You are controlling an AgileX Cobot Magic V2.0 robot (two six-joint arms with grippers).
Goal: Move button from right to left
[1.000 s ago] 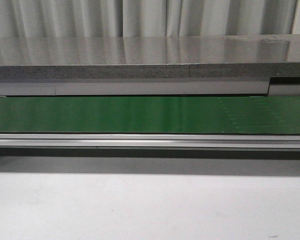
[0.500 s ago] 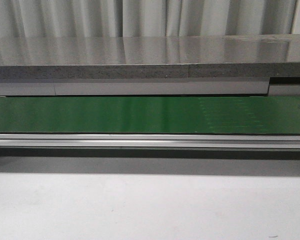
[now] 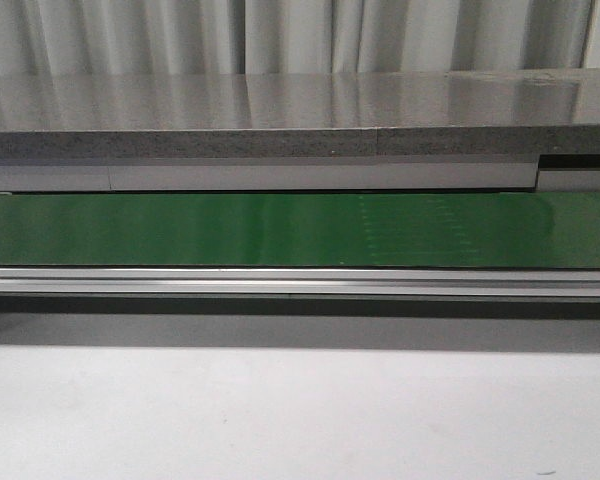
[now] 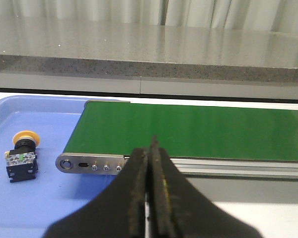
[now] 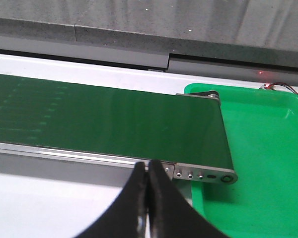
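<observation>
**Belt marks drift left; button in blue tray**

Faint pale marks on the green belt [image 3: 300,230] have shifted leftward since the earlier front views. Lying in the blue tray [image 4: 49,218] at the belt's left end is the button [image 4: 22,154], apart from the left gripper [image 4: 150,198], pressed closed and empty. Right gripper [image 5: 148,198] likewise closed, beside the green tray [image 5: 268,163].

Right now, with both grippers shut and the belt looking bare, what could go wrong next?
1. The button lies on its side in the blue tray, so a grasp on its round orange cap may slip.
2. It sits near the belt's metal end plate; the left gripper, shut, might clip it when reaching in.
3. The green tray shows no button, so the right gripper may have nothing to grasp.
</observation>
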